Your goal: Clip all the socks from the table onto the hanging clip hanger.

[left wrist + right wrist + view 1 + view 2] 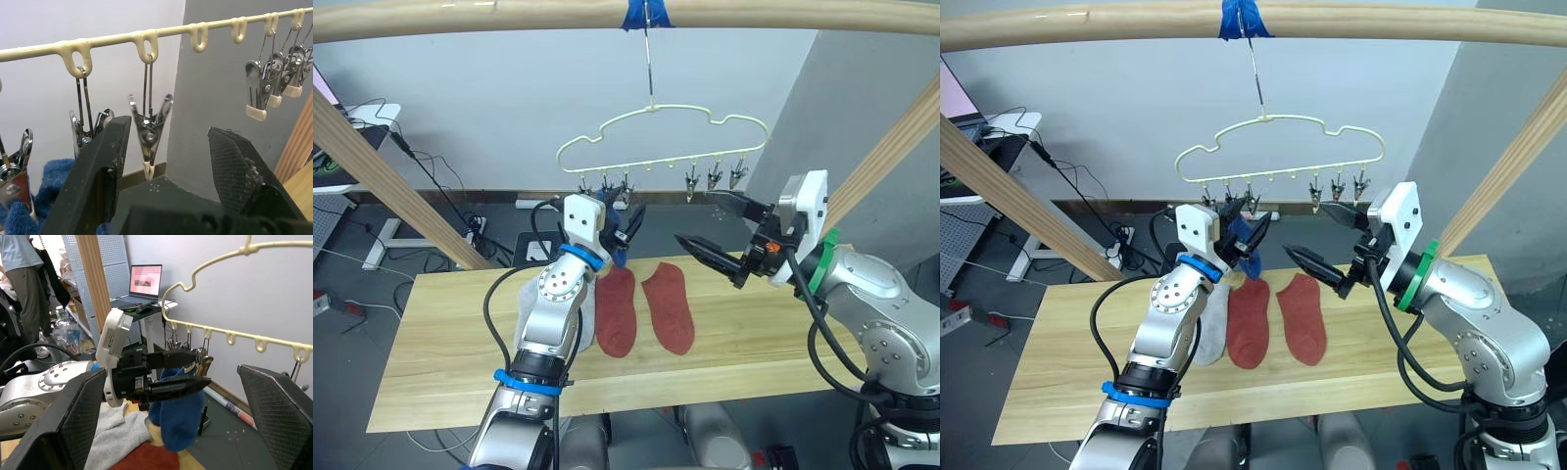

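Observation:
The pale yellow clip hanger [656,122] hangs by its hook from the beam, with metal clips [604,184] at its left and more clips [713,176] at its right. A blue sock [1252,257] dangles below the left clips. My left gripper [628,223] is raised right beside it and stands open, a bare clip [149,142] showing between its fingers. My right gripper [695,217] hovers wide open under the right clips, holding nothing. Two rust red socks [616,311] [669,305] lie flat on the table [754,333]. A light grey sock [1212,328] lies partly under my left arm.
A thick wooden beam [509,12] with blue tape spans the top. Slanted wooden posts stand at the left [391,186] and the right [891,147]. Behind the table are a desk, cables, a laptop [144,281] and a person [24,284].

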Tool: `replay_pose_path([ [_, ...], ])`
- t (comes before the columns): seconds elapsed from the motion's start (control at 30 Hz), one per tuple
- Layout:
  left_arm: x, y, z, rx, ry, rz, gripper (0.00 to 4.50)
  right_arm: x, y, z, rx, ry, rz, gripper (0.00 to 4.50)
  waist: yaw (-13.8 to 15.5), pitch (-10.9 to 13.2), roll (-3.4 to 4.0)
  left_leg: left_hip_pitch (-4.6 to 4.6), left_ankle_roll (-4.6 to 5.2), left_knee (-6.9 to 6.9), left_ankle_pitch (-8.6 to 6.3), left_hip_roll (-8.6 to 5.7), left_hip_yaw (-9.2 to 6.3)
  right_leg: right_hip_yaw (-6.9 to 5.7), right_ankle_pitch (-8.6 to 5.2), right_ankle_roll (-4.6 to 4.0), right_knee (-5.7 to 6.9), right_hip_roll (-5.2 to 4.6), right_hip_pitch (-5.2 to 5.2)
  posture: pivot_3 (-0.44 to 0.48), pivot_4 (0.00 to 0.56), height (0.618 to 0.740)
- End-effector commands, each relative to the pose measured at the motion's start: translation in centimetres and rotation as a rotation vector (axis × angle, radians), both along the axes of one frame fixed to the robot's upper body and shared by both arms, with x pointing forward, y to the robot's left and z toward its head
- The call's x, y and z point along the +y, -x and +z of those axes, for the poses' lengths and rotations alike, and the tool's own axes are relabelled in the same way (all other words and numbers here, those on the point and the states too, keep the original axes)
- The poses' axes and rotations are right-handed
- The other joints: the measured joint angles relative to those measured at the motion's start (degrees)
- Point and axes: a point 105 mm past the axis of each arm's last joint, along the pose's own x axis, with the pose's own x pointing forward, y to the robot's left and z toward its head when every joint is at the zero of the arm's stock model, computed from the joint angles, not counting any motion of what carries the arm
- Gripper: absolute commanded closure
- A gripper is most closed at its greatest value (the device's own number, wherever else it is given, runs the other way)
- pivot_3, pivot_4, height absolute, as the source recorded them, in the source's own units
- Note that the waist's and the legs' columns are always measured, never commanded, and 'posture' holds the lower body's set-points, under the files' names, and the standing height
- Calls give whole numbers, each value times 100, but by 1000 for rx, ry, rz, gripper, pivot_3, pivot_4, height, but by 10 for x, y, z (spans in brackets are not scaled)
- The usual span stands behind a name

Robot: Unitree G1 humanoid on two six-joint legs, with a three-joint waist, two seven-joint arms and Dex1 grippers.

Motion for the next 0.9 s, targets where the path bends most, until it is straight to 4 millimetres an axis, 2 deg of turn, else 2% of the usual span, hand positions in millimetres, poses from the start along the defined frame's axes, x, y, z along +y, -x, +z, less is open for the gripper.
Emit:
replay_pose_path([
  [0.03,2,0,14,-56,8,7,1759,2,7,9,-52,-4,25,0,-17,0,0,0,0,0,0,0,0,0,0,0,0,0,0,-261,194,740],
  [0.37,5,-13,21,-73,14,36,1759,1,9,7,-57,4,25,0,-44,0,0,1,5,2,3,-1,0,1,2,4,1,0,1,-275,196,740],
  [0.9,-6,-16,24,-78,28,0,1759,-4,8,5,-55,0,-4,0,-132,0,0,0,6,3,4,-2,0,2,3,5,2,0,2,-298,195,740],
])
